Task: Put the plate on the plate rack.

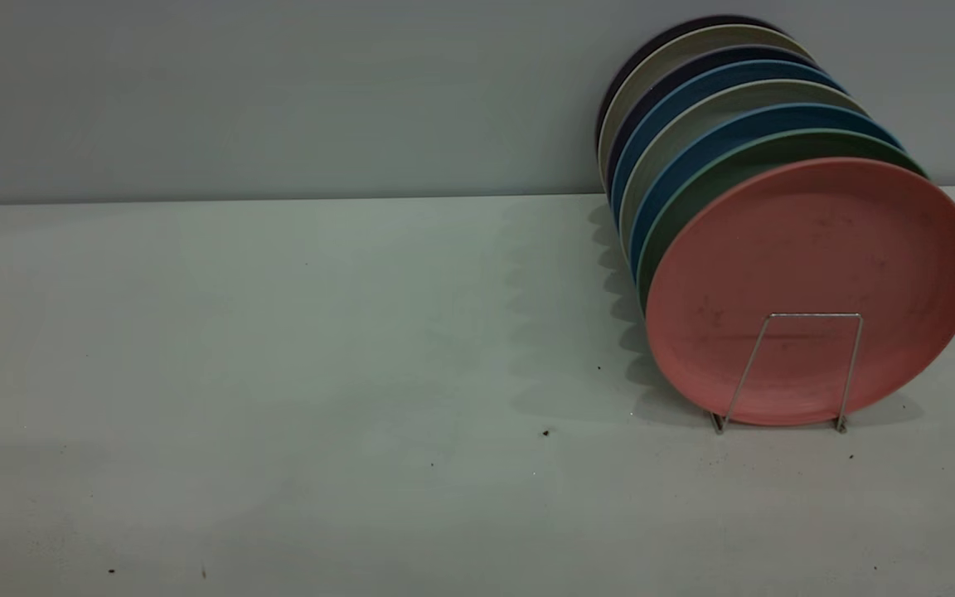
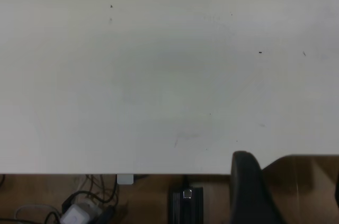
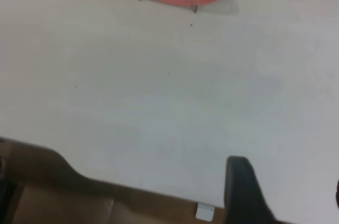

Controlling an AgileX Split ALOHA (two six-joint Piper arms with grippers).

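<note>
**Plate's racked, arms pulled back**

You've got the plate (image 1: 809,274) standing on edge at the front of the plate rack (image 1: 805,365), right side of the tabletop (image 1: 320,373) near the back wall. The front wire loop crosses its lower face, which is prob. what stops it tipping fwd; the row of other plates (image 1: 693,108) packs in behind it, so it can't fall back either.

Neither arm shows in the exterior view. Left pincer (image 2: 249,192) sits at the tabletop's near edge; right pincer (image 3: 241,189) likewise, well apart from the plate. Both pincers are part open. Looks done to me, no regrasp needed.
</note>
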